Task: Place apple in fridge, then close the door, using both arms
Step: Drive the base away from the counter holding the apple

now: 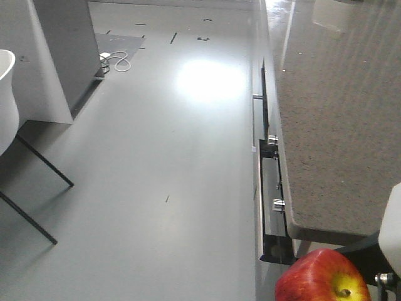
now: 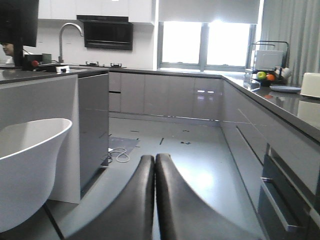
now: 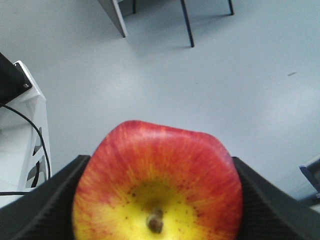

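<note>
The grey floor (image 1: 156,163) bears a dark mat (image 1: 119,44), a coiled white cable (image 1: 121,62) and chair legs (image 1: 47,164).

The apple (image 3: 157,185) sits between the fingers (image 3: 45,210) of the right gripper (image 3: 157,200), above the floor (image 1: 156,188) and near the closest corner of the countertop (image 1: 338,125) on the right. Drawer handles (image 1: 258,200) run under that countertop's edge. Across the aisle, on the left, stands a chair (image 1: 5,94), with an island (image 2: 40,105) behind it (a faucet (image 2: 67,35) on top). A cable (image 1: 119,61) lies on the floor beside the island. Far back, a dish rack (image 2: 270,55) stands on the countertop.
</note>
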Controlling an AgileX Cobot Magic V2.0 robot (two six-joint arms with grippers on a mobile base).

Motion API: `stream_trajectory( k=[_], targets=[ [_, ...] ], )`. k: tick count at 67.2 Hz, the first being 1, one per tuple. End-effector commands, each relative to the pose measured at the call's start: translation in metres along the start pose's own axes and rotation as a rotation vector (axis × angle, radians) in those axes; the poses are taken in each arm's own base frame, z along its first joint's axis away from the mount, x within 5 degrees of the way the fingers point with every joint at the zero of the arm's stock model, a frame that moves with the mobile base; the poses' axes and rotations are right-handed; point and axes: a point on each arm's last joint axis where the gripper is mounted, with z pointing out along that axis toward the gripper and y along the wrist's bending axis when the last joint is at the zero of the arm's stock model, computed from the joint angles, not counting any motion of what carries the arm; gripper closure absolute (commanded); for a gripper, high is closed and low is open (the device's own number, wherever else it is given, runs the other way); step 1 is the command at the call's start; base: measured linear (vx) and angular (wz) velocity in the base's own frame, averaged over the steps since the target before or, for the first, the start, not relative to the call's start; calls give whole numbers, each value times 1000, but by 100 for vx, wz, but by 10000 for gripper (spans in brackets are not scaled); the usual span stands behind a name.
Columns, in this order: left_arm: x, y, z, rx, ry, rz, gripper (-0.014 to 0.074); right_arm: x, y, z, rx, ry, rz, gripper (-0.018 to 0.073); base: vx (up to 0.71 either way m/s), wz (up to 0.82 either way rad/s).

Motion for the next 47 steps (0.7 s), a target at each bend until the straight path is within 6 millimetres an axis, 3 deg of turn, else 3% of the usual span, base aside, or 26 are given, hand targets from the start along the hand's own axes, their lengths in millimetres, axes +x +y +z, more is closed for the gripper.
stream_trajectory(
  k=[1,47],
  targets=[
    [-12,-1,-2,7,-98,-13,603,-11,1,-7,2,-92,-13,445,2,42],
    [-12,-1,-2,7,-98,-13,603,-11,1,-7,2,-91,-13,445,2,45]
  ],
)
